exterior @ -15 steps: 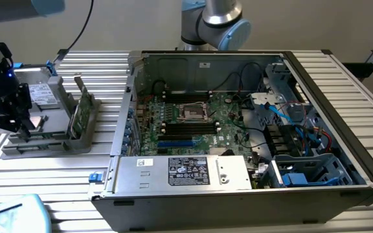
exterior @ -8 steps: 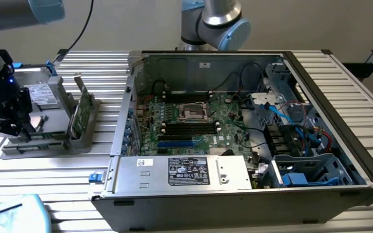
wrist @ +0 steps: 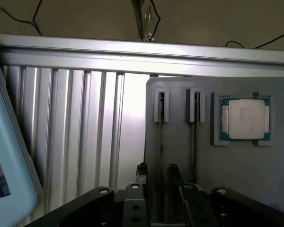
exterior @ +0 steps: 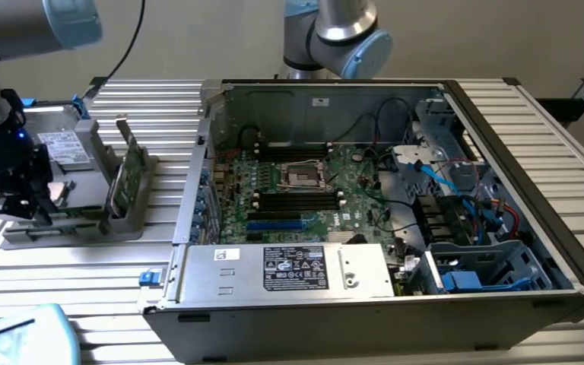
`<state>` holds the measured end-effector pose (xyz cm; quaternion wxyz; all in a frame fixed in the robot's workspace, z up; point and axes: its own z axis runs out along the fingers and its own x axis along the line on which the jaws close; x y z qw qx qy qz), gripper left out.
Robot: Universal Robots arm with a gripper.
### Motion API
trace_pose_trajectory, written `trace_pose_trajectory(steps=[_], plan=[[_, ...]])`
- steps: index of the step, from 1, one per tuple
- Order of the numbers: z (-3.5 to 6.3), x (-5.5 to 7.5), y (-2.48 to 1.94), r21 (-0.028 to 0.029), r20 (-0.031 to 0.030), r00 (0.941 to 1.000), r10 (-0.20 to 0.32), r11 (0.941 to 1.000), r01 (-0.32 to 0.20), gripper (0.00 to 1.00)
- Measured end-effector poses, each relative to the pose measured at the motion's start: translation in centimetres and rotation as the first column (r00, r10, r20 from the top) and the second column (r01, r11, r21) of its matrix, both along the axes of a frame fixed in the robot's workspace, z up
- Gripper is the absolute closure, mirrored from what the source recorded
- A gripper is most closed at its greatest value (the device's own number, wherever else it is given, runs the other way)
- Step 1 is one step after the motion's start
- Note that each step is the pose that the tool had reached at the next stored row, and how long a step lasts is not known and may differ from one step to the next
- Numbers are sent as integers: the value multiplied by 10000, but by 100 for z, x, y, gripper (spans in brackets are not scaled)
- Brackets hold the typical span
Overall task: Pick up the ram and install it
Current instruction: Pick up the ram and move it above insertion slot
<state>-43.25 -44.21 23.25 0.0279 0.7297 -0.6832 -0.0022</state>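
- Your gripper (exterior: 30,211) hangs low over the grey parts fixture (exterior: 89,230), at that fixture's end on the exterior view's left. The fixture rests on the aluminium-slat table (exterior: 69,281).
- Jaw state: released. In the wrist view the two black fingers (wrist: 173,172) stand apart with a clear gap, and nothing is clamped between them.
- In that view the gap sits over one of two narrow slots (wrist: 161,106) in the fixture. A thin line runs from the slot's end bracket into the gap between the fingers. It is the edge of a ram stick.
- The ram (exterior: 121,171) stands upright on its long edge in the fixture's two narrow slots. It is right at the gripper, one stick running into the gap between the fingers. It is outside the case, not yet installed.
- A grey drive with a white label (exterior: 64,144) stands on the fixture behind gripper and ram, farther back.
- A square silver processor chip (wrist: 245,118) lies flat in a blue-edged pocket of the fixture, just beside the second slot.
- The case lies open on the table, motherboard (exterior: 322,194) facing up, with the power supply (exterior: 287,270) along its near side.
- A light-blue object (wrist: 9,156) sits off the fixture's side, over the table slats.
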Motion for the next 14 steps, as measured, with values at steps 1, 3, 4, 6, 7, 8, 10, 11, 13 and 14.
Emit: trace_pose_trajectory(steps=[1,3,4,6,7,8,10,11,13,14], plan=[[-16,0,0,5,4,10000,52,10000,-52,69],[-50,0,0,14,9,9999,167,9999,-167,69],[-67,0,0,19,12,9997,223,9997,-223,69],[-101,0,0,27,15,9994,337,9994,-337,69],[-118,0,0,32,18,9993,386,9992,-386,69],[-134,0,0,38,20,9991,434,9991,-434,69],[-163,0,1,53,27,9987,516,9987,-516,69],[-174,0,1,63,30,9985,544,9985,-545,69],[-199,0,2,88,35,9982,593,9982,-594,69],[-209,0,2,102,35,9981,613,9981,-613,69]])
